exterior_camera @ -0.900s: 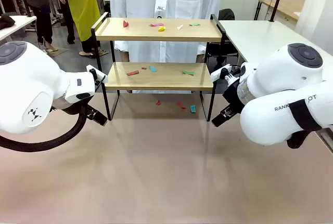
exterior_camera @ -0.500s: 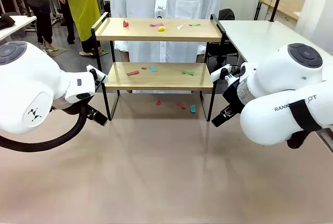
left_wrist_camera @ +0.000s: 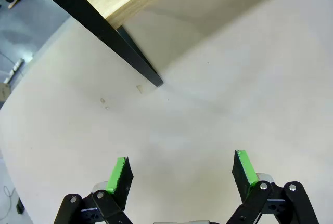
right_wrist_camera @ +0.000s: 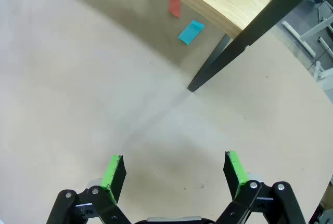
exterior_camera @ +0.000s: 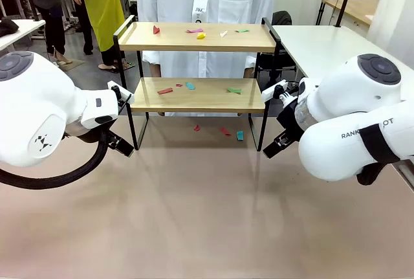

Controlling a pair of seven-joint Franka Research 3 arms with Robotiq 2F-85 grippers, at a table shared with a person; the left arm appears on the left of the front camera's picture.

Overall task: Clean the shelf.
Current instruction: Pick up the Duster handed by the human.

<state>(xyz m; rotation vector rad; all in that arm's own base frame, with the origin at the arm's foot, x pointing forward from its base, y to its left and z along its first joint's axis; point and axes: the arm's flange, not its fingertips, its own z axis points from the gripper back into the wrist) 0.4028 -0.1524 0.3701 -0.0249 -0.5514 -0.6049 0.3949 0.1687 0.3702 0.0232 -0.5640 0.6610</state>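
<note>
Nothing had moved since the earlier frames: both arms, the shelf (exterior_camera: 207, 98) and the coloured scraps (exterior_camera: 190, 86) on its boards sat as they had a moment before. The left gripper (left_wrist_camera: 182, 169) was released, its green pads (left_wrist_camera: 118, 174) spread wide over bare table (left_wrist_camera: 218, 104) and grasping nothing. The right gripper (right_wrist_camera: 174, 169) was likewise released and empty.

The shelf lay ahead of both pairs of fingers and apart from them, its long axis running crosswise between the two arms. Its left front leg (left_wrist_camera: 130, 52) stood ahead of the left fingers, with the lower board's edge above and beyond it. Its right front leg (right_wrist_camera: 229, 52) stood ahead of the right fingers and slightly to their right.

By my judgement neither arm was clearly nearer, each facing its own end. A teal scrap (right_wrist_camera: 191, 31) and a red scrap (right_wrist_camera: 174, 5) lay on the table under the lower board, ahead of the right fingers, which made that arm the better placed for them.
</note>
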